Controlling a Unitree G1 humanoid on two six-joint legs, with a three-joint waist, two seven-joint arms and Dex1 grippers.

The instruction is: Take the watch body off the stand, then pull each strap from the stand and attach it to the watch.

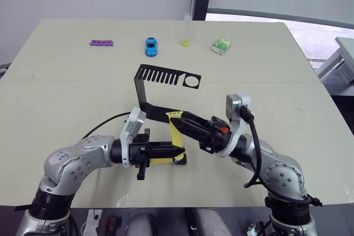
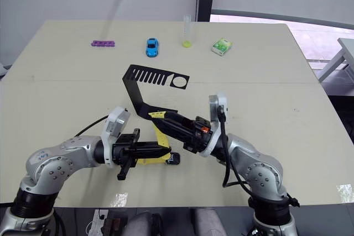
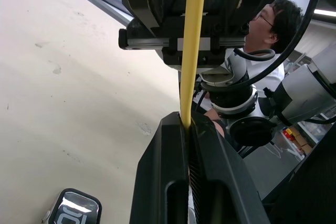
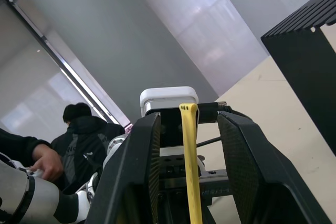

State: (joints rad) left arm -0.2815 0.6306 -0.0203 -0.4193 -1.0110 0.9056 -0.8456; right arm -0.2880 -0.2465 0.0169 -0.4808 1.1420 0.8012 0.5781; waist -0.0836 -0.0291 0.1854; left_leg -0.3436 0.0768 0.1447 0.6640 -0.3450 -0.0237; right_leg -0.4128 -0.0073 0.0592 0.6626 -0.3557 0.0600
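The watch body (image 2: 173,158) lies flat on the table (image 1: 66,98) near the front edge, just right of the left gripper (image 1: 178,151), with one yellow strap (image 1: 176,134) rising from beside it toward the far side. The left gripper's fingers (image 3: 173,182) are pressed together on that strap's lower part — the right gripper (image 1: 178,120) reaches in from the right with its fingers (image 4: 247,166) spread either side of the strap's upper end. Just beyond stands the black stand (image 1: 160,84), and along the far edge sit a purple bar (image 1: 102,42), a blue toy car (image 1: 151,46), a clear tube (image 1: 186,30) and a green-white packet (image 1: 221,46).
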